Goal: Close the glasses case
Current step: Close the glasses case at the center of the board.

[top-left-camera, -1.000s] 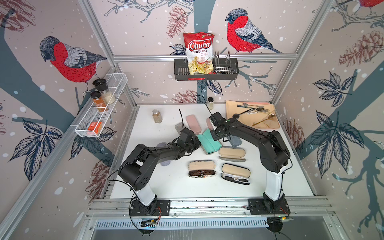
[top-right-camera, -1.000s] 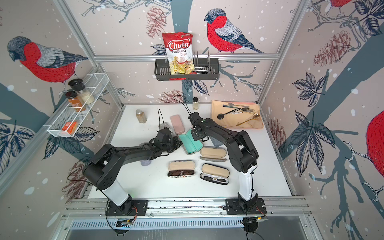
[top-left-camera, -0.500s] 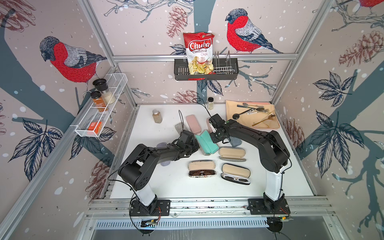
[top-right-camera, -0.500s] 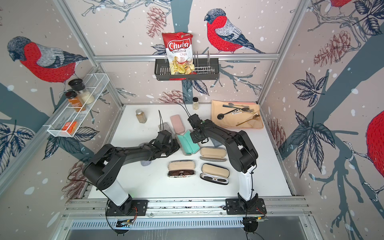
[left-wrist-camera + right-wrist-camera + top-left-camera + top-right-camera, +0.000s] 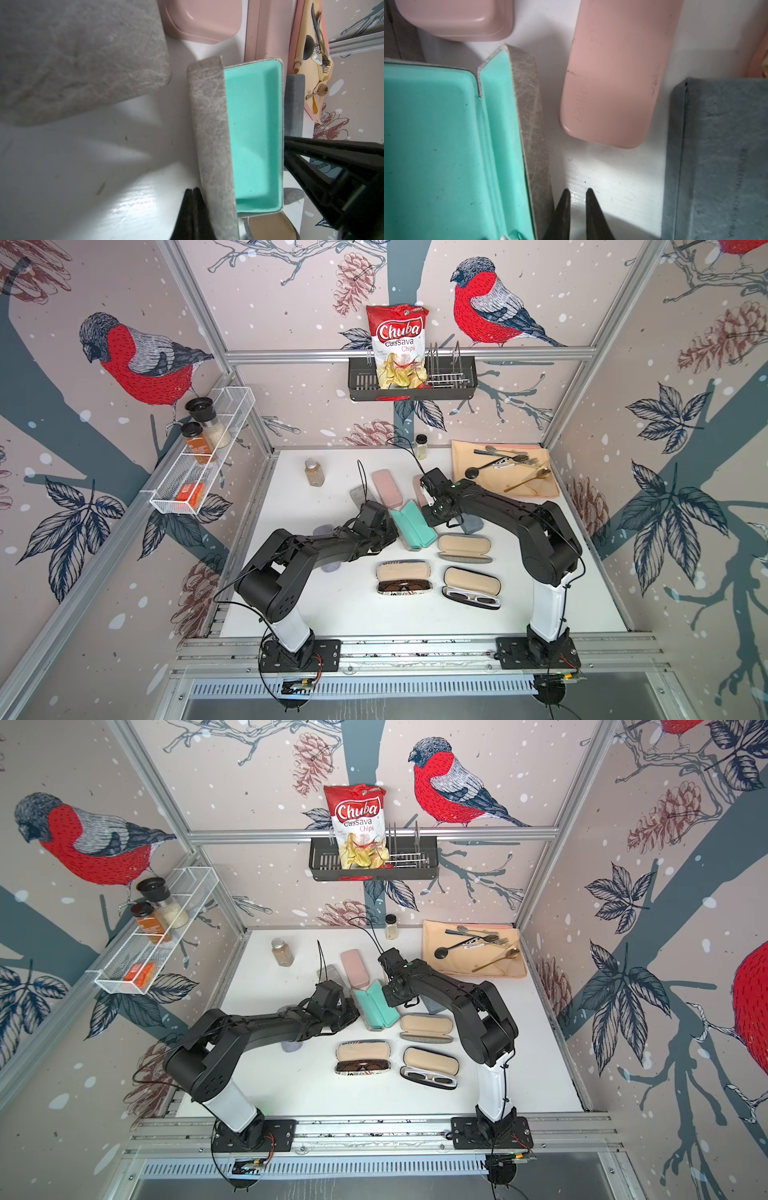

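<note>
Case (image 5: 413,524) lies open on the table (image 5: 612,176) with its teal lining showing, squarely between the two sets of fingers in both top views. The left gripper (image 5: 193,190) has its fingers (image 5: 187,207) pressed together with nothing between them. Their tips sit low over the table, right against the case's grey outer wall, and I cannot tell whether they actually touch it. On the opposite side of the case, the right gripper (image 5: 578,192) has its fingers (image 5: 593,212) a little apart. Bare table shows in the narrow gap and nothing is held. The case half nearest these fingers is tilted up, its grey outside turned toward them, and one fingertip is just beside that wall. Ahead of the right fingers lies a closed pink case (image 5: 608,83). A blue-grey case (image 5: 716,155) lies on the side of them away from the open case. A second pink case (image 5: 454,18) lies beyond the open case's far end. Ahead of the left fingers, on their side away from the open case, lies a grey case (image 5: 72,58).
</note>
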Robot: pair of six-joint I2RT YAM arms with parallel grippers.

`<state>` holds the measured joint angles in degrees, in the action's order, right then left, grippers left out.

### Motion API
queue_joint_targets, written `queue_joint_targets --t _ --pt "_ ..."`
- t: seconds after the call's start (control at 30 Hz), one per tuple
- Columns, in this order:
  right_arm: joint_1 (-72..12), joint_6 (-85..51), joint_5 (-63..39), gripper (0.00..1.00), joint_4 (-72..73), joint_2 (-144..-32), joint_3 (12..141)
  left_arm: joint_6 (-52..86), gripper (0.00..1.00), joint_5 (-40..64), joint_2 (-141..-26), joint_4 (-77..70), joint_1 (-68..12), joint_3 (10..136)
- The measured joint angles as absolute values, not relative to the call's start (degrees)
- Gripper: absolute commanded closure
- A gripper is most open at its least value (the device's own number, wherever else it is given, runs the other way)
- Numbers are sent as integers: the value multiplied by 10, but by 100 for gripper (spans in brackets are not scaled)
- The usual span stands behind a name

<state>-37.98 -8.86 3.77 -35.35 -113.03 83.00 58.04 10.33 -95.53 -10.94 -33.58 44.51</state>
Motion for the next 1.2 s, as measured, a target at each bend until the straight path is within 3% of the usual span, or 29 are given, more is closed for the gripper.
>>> queue_joint_targets --t 0.47,1.2 --pt "-380 -89 23 81 -354 -1143 831 565 100 61 -875 -63 -336 446" --pt "-393 -76 -6 79 -364 -1148 849 557 100 61 -931 -69 -336 443"
